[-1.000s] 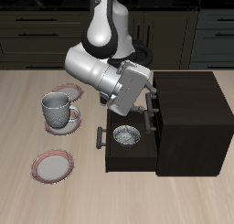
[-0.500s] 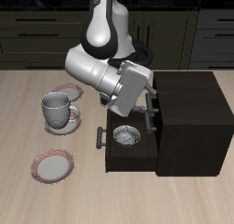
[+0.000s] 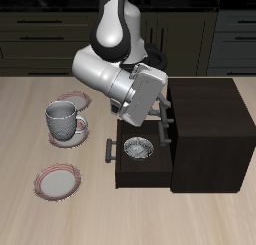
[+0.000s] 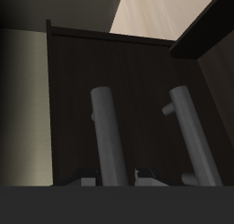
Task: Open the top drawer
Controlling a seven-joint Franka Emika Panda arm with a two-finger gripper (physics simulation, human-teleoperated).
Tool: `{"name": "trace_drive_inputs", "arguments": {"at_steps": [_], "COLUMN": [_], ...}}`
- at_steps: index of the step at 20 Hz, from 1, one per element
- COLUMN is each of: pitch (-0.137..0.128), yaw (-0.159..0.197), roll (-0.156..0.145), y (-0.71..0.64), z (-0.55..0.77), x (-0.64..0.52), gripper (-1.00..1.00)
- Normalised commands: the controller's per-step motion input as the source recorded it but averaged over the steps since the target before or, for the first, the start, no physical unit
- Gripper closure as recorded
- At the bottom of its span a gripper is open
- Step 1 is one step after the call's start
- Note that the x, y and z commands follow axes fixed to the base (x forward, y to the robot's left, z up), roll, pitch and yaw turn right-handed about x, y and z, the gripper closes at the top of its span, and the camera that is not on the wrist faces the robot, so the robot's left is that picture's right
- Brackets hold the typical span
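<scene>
The dark brown cabinet [image 3: 205, 119] stands beside my arm, its drawer fronts facing the mug. My gripper [image 3: 160, 117] is at the upper part of that front. In the wrist view the top drawer's dark front [image 4: 71, 100] looks pushed in, and its grey bar handle [image 4: 109, 136] runs between my fingertips [image 4: 87, 180]. My gripper [image 4: 117, 179] is open, with one finger on each side of the bar and a small gap on one side. A second, similar handle [image 4: 187, 132] of the drawer below sits beside it, untouched.
A lower drawer [image 3: 142, 171] stands pulled out toward the mug, with a glass bowl [image 3: 137, 149] inside and its handle [image 3: 108, 149] sticking out. A grey mug [image 3: 64, 120] sits on a red-rimmed plate. A second plate [image 3: 57, 179] lies nearer the front edge, and a third plate [image 3: 72, 97] lies behind the mug.
</scene>
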Motion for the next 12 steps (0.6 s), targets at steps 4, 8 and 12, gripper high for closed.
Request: {"name": "trace_drive_inputs", "arguments": {"at_steps": [4,8,12], "pitch": [-0.008,0.001,0.003], "yaw": [-0.016,0.004,0.013], "roll": [-0.022,-0.010,-0.014], "y": [-0.03,-0.05,-0.21], "z": [-0.02,-0.03,-0.01], "x": [0.04,-0.02,-0.03], "gripper": [1.00,1.00,1.00]}}
